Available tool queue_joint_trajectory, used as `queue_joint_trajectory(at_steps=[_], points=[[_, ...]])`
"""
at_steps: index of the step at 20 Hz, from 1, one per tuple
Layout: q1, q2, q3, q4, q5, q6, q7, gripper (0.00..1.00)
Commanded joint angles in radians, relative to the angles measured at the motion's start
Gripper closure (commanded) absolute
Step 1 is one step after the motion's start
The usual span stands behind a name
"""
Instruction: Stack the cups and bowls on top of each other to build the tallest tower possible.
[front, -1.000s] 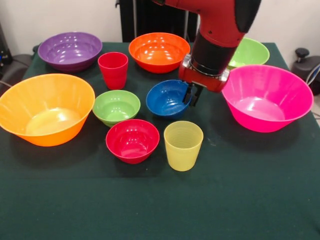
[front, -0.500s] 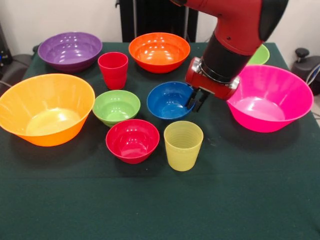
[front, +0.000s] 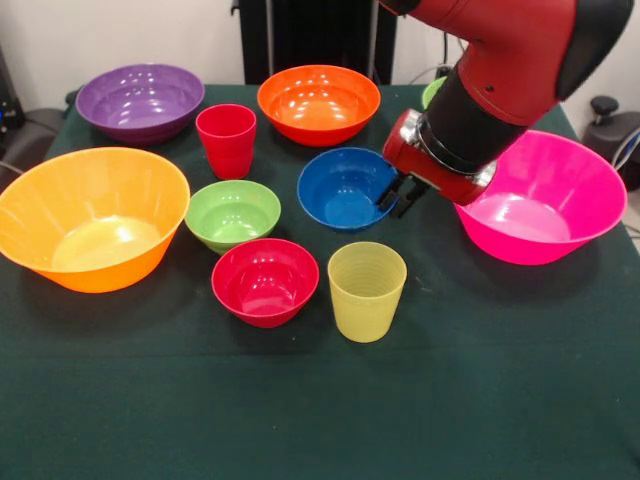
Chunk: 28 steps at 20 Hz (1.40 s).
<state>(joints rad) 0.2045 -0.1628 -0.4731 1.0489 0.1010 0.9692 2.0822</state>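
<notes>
Front view, only one on hand:

Arm: red and black, comes in from upper right, leaning down-left toward centre.
Gripper (front: 399, 194): black fingers pinched on the right rim of the blue bowl (front: 343, 189), one inside, one outside; holding it.
Blue bowl: centre of frame, looks tipped a bit, left side higher; can't tell if it's clear of the cloth.
Yellow cup (front: 366, 291): upright, lower centre, just below the blue bowl, apart from it.
Small red bowl (front: 264, 281): just left of the yellow cup, not touching.
Small green bowl (front: 233, 213): above-left of the red bowl, near the blue one.
Red cup (front: 227, 140): upright, upper-centre left, btwn purple and orange bowls.
Purple bowl (front: 140, 100): upper left.
Orange bowl (front: 318, 103): top centre.
Big orange-yellow bowl (front: 90, 217): far left, mid height.
Pink bowl (front: 540, 196): right side, its left part behind the arm's wrist.
Green bowl (front: 432, 92): only a sliver shows behind the arm, upper right.
Table (front: 320, 400): dark green cloth; nothing stacked yet, all pieces sit separate.
</notes>
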Motion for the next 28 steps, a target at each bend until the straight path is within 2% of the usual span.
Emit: queue_joint_trajectory(at_steps=[1, 7, 11, 15, 19, 21, 22, 24, 28], points=[[-0.002, 0.072, -0.012, -0.2, 0.012, 0.208, 0.224, 1.0], [0.007, 0.09, -0.026, -0.229, 0.006, 0.258, 0.244, 1.0], [-0.003, 0.113, -0.039, -0.306, 0.019, 0.314, 0.259, 1.0], [-0.025, 0.156, -0.058, -0.432, 0.041, 0.352, 0.272, 1.0], [-0.065, 0.225, -0.103, -0.635, 0.083, 0.491, 0.27, 1.0], [-0.089, 0.27, -0.142, -0.75, 0.117, 0.557, 0.275, 1.0], [-0.111, 0.301, -0.179, -0.829, 0.146, 0.606, 0.275, 1.0], [-0.141, 0.338, -0.244, -0.925, 0.203, 0.663, 0.278, 1.0], [-0.194, 0.383, -0.4, -1.037, 0.346, 0.731, 0.28, 1.0]])
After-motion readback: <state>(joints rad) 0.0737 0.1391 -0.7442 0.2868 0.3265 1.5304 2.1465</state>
